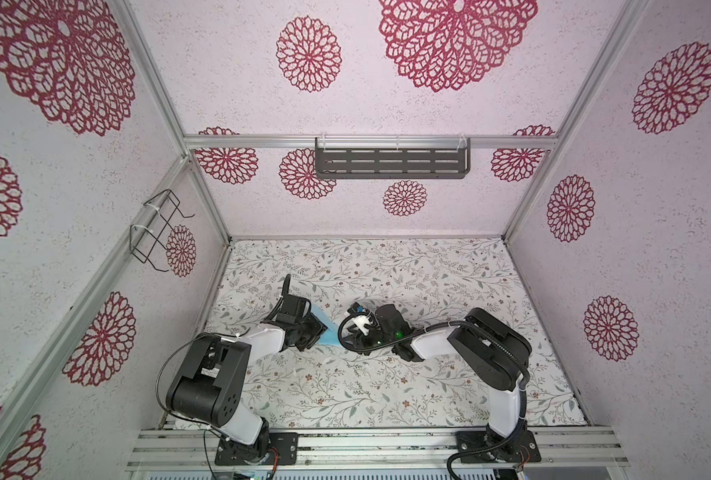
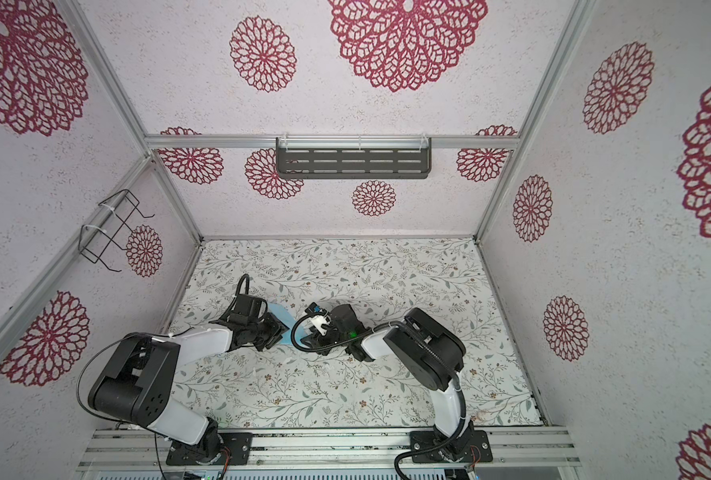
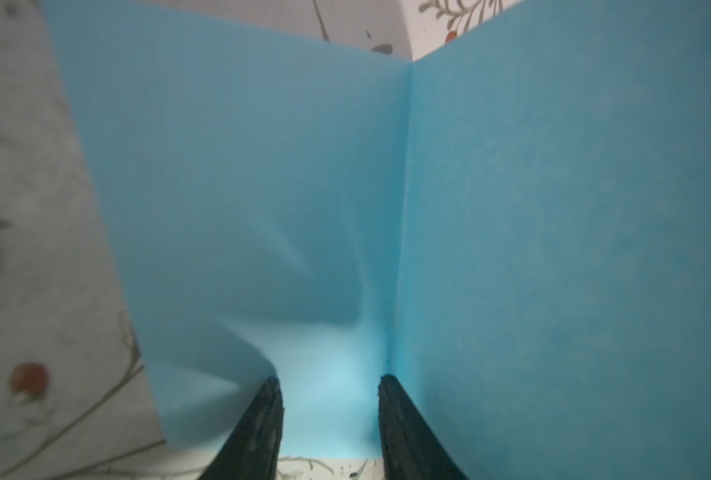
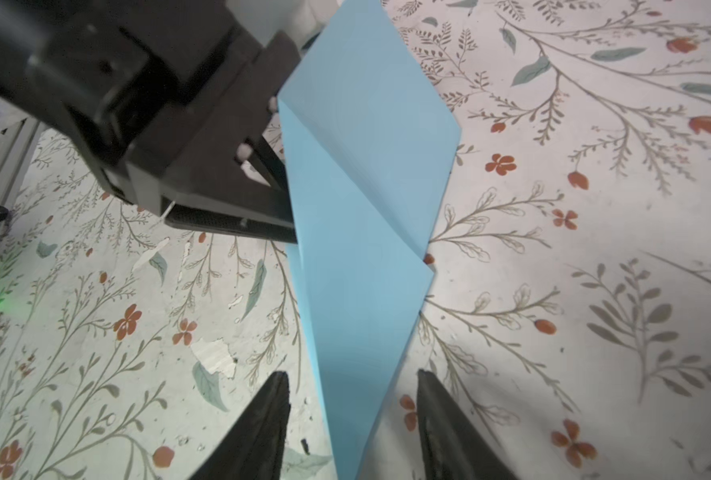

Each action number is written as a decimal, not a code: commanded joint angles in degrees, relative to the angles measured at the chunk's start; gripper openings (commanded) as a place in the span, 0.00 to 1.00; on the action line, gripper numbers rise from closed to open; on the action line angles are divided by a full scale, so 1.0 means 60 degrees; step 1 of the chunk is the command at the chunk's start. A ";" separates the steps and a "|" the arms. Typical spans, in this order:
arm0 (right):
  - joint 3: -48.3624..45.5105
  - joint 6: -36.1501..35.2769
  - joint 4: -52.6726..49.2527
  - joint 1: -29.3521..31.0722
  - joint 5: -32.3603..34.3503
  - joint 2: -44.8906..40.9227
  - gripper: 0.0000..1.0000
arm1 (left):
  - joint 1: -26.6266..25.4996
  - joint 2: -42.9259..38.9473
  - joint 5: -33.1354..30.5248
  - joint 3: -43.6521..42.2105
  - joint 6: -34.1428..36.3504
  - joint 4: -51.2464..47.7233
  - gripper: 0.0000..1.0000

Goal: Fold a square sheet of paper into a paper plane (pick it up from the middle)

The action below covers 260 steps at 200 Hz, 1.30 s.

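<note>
Blue paper (image 4: 366,208) is between the 2 grippers near the middle of the floral table (image 4: 595,249), a little to the left side. It is part-folded, with diagonal flaps layered over each other and tapering toward the right wrist camera. Whether its lower edge touches the table I cannot tell.

Left gripper (image 3: 329,380) is not holding it. The 2 fingers stand part-way open with a gap between them; 1 finger is against a sharp crease and the sheet lies smooth under the other. The gap there reads as no pinch, and my judgement is that the fingers sit by the crease without clamping the layers.

Right gripper (image 4: 351,374) has its jaws spread, straddling the narrow end of the paper — neither finger is visibly pressing on it. That looks like a stand-off position, with the paper lined up in the gap and nothing clamped, so neither side carries it.

Now the poses, in a top view. The left arm (image 1: 262,336) comes off the near rail, elbow doubled up high, forearm reaching inward and wrist aimed to the right. The right arm (image 1: 432,345) mirrors it — elbow raised, forearm running left, wrist low over the table. The 2 grippers face each other with the blue strip (image 1: 329,336) just showing between them.
</note>
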 commanded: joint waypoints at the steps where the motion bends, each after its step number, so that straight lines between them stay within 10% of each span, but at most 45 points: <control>1: -0.0148 -0.0990 0.1315 0.0275 0.0709 -0.0219 0.52 | -0.0089 0.0382 -0.0260 -0.0126 -0.0013 -0.0775 0.42; 260: 0.0635 -0.1372 0.1394 0.0540 0.0836 0.0971 0.19 | -0.0104 0.0192 -0.0182 -0.0117 0.0111 -0.0925 0.41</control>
